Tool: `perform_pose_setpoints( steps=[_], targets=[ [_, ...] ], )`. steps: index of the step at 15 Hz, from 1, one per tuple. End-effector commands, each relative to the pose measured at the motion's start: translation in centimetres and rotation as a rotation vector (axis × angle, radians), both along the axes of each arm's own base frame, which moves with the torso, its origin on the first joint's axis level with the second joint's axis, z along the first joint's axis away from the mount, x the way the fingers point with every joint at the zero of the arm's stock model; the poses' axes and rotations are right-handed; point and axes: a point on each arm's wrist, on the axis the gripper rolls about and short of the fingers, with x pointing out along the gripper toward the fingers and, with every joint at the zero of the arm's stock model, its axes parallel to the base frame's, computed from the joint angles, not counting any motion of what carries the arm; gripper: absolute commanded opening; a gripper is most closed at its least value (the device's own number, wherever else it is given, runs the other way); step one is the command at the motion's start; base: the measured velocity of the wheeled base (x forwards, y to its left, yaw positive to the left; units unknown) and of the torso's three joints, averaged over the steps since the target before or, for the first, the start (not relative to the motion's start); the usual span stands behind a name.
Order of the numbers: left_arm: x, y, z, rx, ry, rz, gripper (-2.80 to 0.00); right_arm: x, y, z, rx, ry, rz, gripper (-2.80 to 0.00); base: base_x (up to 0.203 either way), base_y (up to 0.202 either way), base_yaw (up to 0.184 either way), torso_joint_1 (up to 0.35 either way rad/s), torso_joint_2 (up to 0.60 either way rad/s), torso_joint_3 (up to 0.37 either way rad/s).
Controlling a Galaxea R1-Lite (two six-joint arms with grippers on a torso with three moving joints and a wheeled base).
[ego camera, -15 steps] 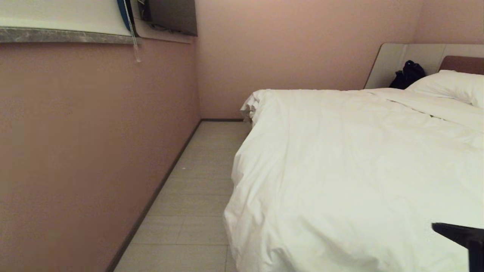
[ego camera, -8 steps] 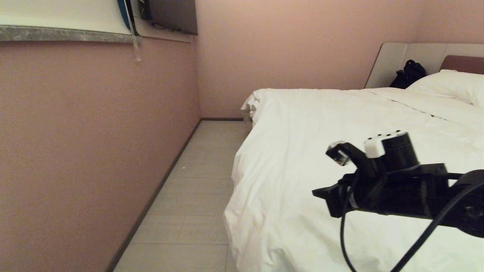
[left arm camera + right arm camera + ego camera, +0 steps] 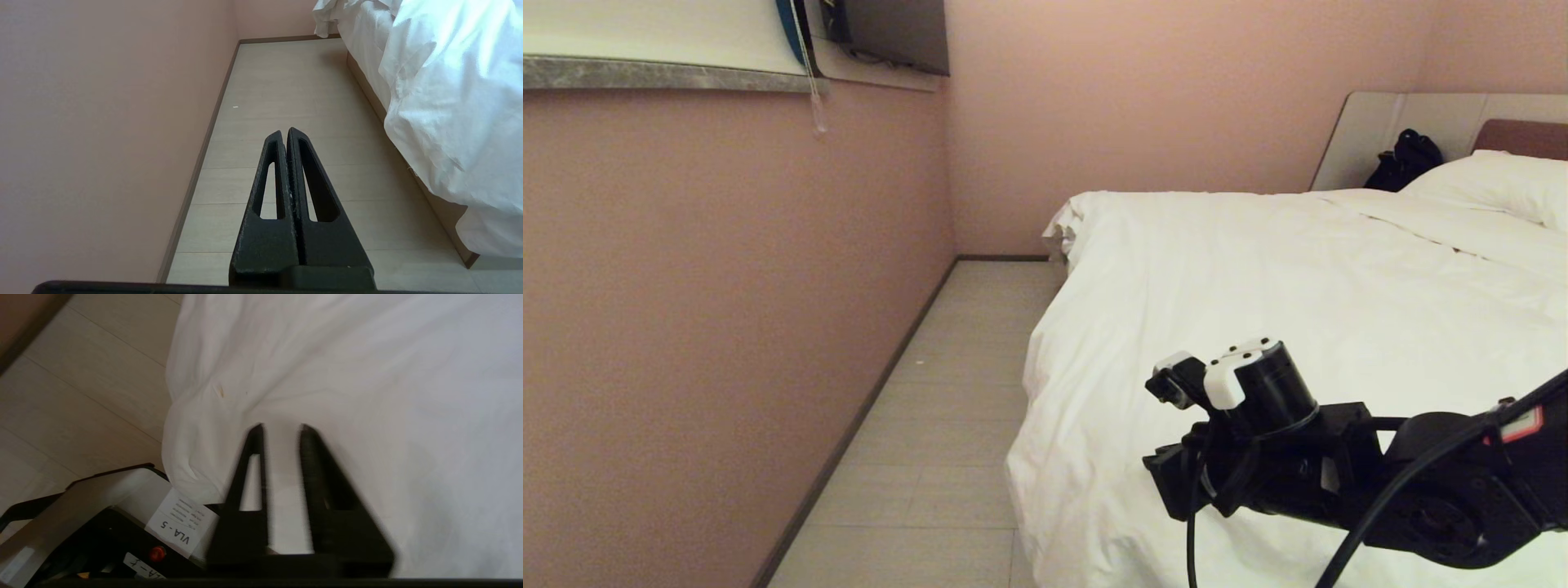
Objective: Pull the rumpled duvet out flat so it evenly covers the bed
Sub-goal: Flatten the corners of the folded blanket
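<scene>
The white duvet [image 3: 1298,327] lies wrinkled over the bed, and its near edge hangs over the side toward the floor [image 3: 449,102]. The bed's beige headboard [image 3: 1388,131] stands at the far right. My right arm reaches in from the lower right, above the duvet's near corner. In the right wrist view the right gripper [image 3: 282,428] is open just over the white cloth [image 3: 367,375], with nothing between its fingers. The left gripper [image 3: 284,132] is shut and empty, parked low over the floor beside the bed.
A narrow floor aisle [image 3: 947,425] runs between the pink wall [image 3: 727,327] and the bed. A white pillow [image 3: 1494,184] and a black bag [image 3: 1405,159] sit at the headboard end. My own base [image 3: 102,522] is close to the duvet's hanging corner.
My right arm has come up from the lower right corner into the head view, swung left over the duvet, then dropped lower toward its near corner. The duvet has not moved.
</scene>
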Motion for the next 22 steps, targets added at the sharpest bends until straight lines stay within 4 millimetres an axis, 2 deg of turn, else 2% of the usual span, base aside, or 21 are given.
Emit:
perform_pose_setpoints(
  steps=[1,4,7,10,12,16,20,22],
  targets=[
    [0.0,0.0,0.0,0.001,-0.001,0.0,-2.8,-0.3,0.5,-0.4,-0.033,-0.01,-0.022,0.0,0.0,0.0,0.0,0.0,0.0,0.0],
    [0.0,0.0,0.0,0.001,-0.001,0.0,-2.8,-0.9,2.1,-1.6,-0.094,-0.025,-0.029,0.0,0.0,0.0,0.0,0.0,0.0,0.0],
    [0.0,0.0,0.0,0.001,-0.001,0.0,-2.8,-0.8,3.6,-2.5,-0.117,-0.024,-0.016,0.0,0.0,0.0,0.0,0.0,0.0,0.0],
    [0.0,0.0,0.0,0.001,-0.001,0.0,-2.8,-0.1,4.9,-4.1,-0.185,-0.048,-0.084,0.0,0.0,0.0,0.0,0.0,0.0,0.0],
    [0.0,0.0,0.0,0.001,-0.001,0.0,-2.8,-0.5,6.0,-4.6,-0.188,-0.051,-0.076,0.0,0.0,0.0,0.0,0.0,0.0,0.0],
    [0.0,0.0,0.0,0.001,-0.001,0.0,-2.8,0.0,7.0,-5.1,-0.18,-0.055,-0.103,0.0,0.0,0.0,0.0,0.0,0.0,0.0],
    [0.0,0.0,0.0,0.001,-0.001,0.0,-2.8,0.8,7.7,-7.8,-0.269,-0.071,-0.182,0.0,0.0,0.0,0.0,0.0,0.0,0.0],
    [0.0,0.0,0.0,0.001,0.0,0.0,-2.8,1.0,8.1,-8.2,-0.261,-0.076,-0.19,0.0,0.0,0.0,0.0,0.0,0.0,0.0]
  ],
)
